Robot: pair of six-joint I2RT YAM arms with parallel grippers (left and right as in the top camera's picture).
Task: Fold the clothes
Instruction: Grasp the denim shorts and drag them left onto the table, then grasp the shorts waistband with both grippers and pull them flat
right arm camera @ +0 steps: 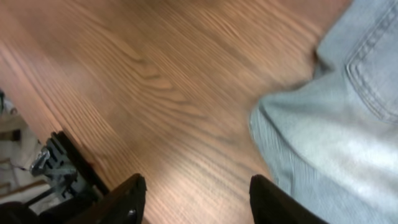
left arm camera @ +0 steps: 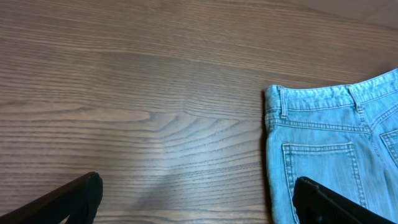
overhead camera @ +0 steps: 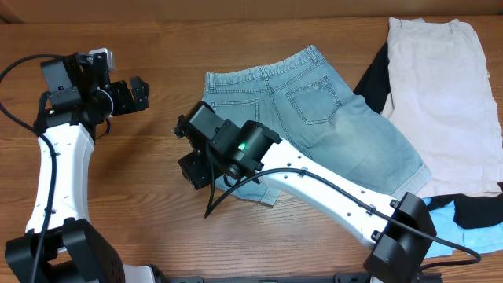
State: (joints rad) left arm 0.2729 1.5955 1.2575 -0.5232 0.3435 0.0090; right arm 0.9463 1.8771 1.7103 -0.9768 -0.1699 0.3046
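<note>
Overhead view of a wood-grain table (overhead camera: 157,212) with two white-and-black robot arms. Faded light-blue denim shorts (overhead camera: 314,118) lay flat at the centre of the frame, back pockets facing up. Their waistband ran along the upper edge and the legs spread toward the lower left and lower right. The right arm reached in from the lower right corner and crossed over the lower part of the denim.

The right gripper (overhead camera: 191,170) sat just past the denim's lower-left edge, over bare wood. In the right wrist view its two fingers stood apart with only table between them and nothing was held (right arm camera: 196,198). The denim filled the right side of that frame. The right-hand finger sat just beside the fabric's edge, and whether it touched could not be told.

The left gripper (overhead camera: 140,93) hung in the upper left of the overhead frame, well apart from the denim. Its fingers were spread wide and empty, seen in the bottom corners of the left wrist view (left arm camera: 196,202). There the waistband corner and one stitched pocket showed at the right.

Beige shorts (overhead camera: 440,94) lay in the upper right of the overhead frame, over a black garment (overhead camera: 372,85) that stuck out at their left edge. A sky-blue garment (overhead camera: 471,236) sat in the lower right corner.
</note>
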